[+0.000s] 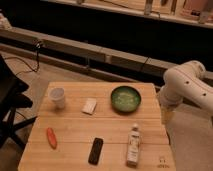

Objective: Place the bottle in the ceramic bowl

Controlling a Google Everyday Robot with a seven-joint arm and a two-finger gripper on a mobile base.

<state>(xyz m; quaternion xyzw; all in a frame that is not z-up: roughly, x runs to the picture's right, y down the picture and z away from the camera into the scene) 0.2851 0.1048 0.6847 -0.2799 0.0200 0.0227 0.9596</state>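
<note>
Writing: the bottle [133,145] carries a pale printed label, and none of its text can be read. A small dark mark sits at the near right corner of the wooden table [75,125]; it too is illegible.

Arm: the white robot arm [187,85] enters from the right, bent at a bulky joint, with its lower section dropping beside the table's right edge. The gripper [168,115] hangs there, pointing down, higher than the tabletop and right of the ceramic bowl [125,98]. Whether it is apart or together cannot be told. It holds nothing visible.

Task items: the bottle lies on the near right of the table, cap toward the far side, apart from the green bowl beyond it.

Other items: a black remote [95,150] lies left of the bottle, and a translucent cup [57,97] stands far left.
</note>
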